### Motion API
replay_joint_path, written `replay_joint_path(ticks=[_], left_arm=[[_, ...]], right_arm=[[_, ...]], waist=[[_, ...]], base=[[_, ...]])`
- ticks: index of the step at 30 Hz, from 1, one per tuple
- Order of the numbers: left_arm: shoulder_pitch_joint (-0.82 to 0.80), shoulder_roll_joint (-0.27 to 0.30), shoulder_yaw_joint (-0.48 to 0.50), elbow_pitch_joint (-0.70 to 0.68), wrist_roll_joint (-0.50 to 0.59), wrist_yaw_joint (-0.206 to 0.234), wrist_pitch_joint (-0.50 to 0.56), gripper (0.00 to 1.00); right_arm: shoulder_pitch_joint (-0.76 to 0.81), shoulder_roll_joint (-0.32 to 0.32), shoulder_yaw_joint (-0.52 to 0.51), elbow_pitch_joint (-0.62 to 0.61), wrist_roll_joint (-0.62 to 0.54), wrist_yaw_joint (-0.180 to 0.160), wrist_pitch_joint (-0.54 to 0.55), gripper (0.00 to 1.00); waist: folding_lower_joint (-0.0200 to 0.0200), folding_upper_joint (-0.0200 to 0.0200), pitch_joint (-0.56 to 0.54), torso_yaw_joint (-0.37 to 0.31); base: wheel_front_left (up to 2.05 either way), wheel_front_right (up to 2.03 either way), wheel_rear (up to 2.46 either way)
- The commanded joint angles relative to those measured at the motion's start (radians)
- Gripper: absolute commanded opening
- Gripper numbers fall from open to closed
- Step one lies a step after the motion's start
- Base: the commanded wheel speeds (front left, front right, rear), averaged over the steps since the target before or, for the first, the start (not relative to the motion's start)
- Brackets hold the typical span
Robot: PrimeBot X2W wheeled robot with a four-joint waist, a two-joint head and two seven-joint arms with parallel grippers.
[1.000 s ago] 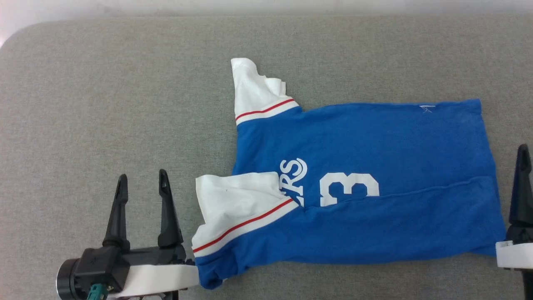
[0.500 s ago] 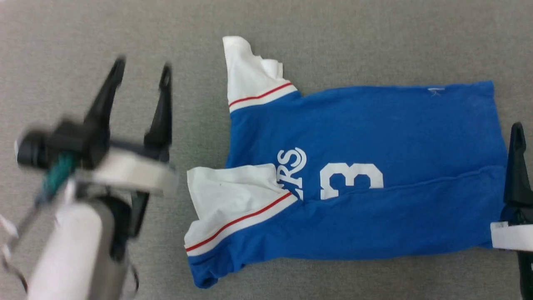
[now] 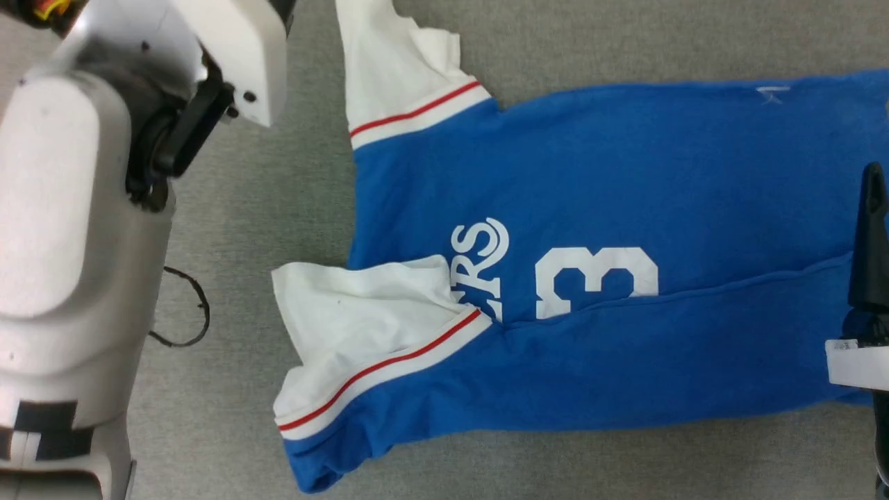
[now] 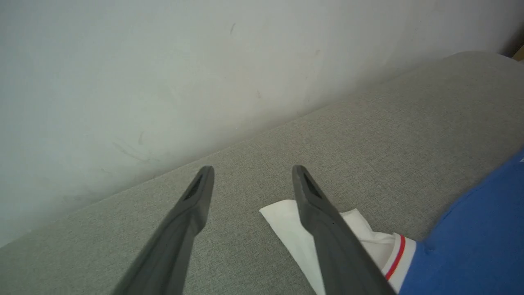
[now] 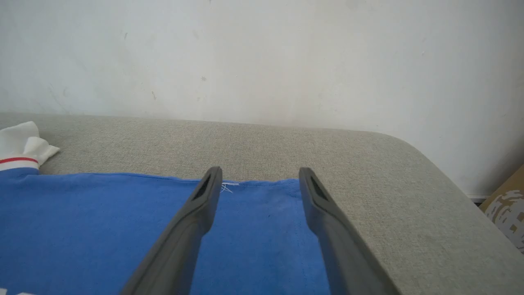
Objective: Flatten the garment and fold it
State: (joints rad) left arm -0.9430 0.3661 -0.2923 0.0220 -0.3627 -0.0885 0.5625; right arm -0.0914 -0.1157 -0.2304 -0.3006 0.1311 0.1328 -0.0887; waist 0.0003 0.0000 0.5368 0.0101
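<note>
The garment (image 3: pixel 625 180), a blue jersey with white lettering, lies spread on the grey padded surface (image 3: pixel 278 208). Its near long edge is folded up over the lower half of the numerals. The near white sleeve (image 3: pixel 361 312) lies folded onto the chest, and the far white sleeve (image 3: pixel 389 62) sticks out away from me. My left arm (image 3: pixel 69 208) reaches forward at the left. My left gripper (image 4: pixel 252 170) hovers open beside the far sleeve (image 4: pixel 286 229), holding nothing. My right gripper (image 5: pixel 260 170) stands open and empty over the jersey's hem end (image 5: pixel 254 229). One of its dark fingers (image 3: pixel 872 243) rises at the head view's right edge.
A pale wall (image 5: pixel 262 61) runs close behind the surface's far edge. The surface rounds off at its far right corner (image 5: pixel 409 143), with a cardboard box (image 5: pixel 507 205) beyond it. A thin black cable loop (image 3: pixel 184 312) hangs off my left arm.
The head camera has dipped closer, so the jersey looks larger. My left arm has swung from beside the near sleeve forward to the far sleeve. The right gripper has moved lower and the jersey stays put.
</note>
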Motion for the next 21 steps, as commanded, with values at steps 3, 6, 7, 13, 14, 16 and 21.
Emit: replay_joint_path(ticks=[3,6,7,13,14,16,21], left_arm=[[-0.057,-0.004,-0.027,0.061,-0.042,-0.016,0.094,1.00],[-0.087,0.003,-0.045,0.095,-0.049,-0.020,0.148,1.00],[-0.093,0.007,-0.049,0.106,-0.047,-0.020,0.163,1.00],[-0.116,0.019,-0.058,0.134,-0.049,-0.016,0.211,1.00],[-0.116,0.019,-0.059,0.138,-0.051,-0.015,0.216,1.00],[-0.116,0.025,-0.062,0.145,-0.048,-0.011,0.225,1.00],[-0.100,0.052,-0.065,0.174,-0.035,0.008,0.262,1.00]], right_arm=[[-0.017,-0.003,0.008,-0.006,0.007,-0.002,0.003,1.00],[-0.023,-0.004,0.009,-0.008,0.006,-0.002,0.003,1.00],[-0.026,-0.004,0.010,-0.008,0.006,-0.002,0.004,1.00],[-0.038,0.002,0.014,0.001,0.011,-0.002,0.004,1.00],[-0.039,0.003,0.014,0.004,0.012,-0.002,0.003,1.00],[-0.042,0.005,0.014,0.009,0.014,-0.002,-0.001,1.00],[-0.051,0.005,0.013,0.016,0.015,-0.002,-0.009,1.00]], waist=[[-0.0003,0.0000,0.067,-0.033],[-0.0003,0.0000,0.086,-0.045],[-0.0003,0.0000,0.092,-0.050],[-0.0003,0.0000,0.129,-0.081],[-0.0003,0.0000,0.135,-0.085],[-0.0003,0.0000,0.145,-0.094],[-0.0003,0.0000,0.166,-0.111]], base=[[0.00,0.00,0.00],[0.00,0.00,0.00],[0.00,0.00,0.00],[0.00,0.00,0.00],[0.00,0.00,0.00],[0.00,0.00,0.00],[0.00,0.00,0.00]])
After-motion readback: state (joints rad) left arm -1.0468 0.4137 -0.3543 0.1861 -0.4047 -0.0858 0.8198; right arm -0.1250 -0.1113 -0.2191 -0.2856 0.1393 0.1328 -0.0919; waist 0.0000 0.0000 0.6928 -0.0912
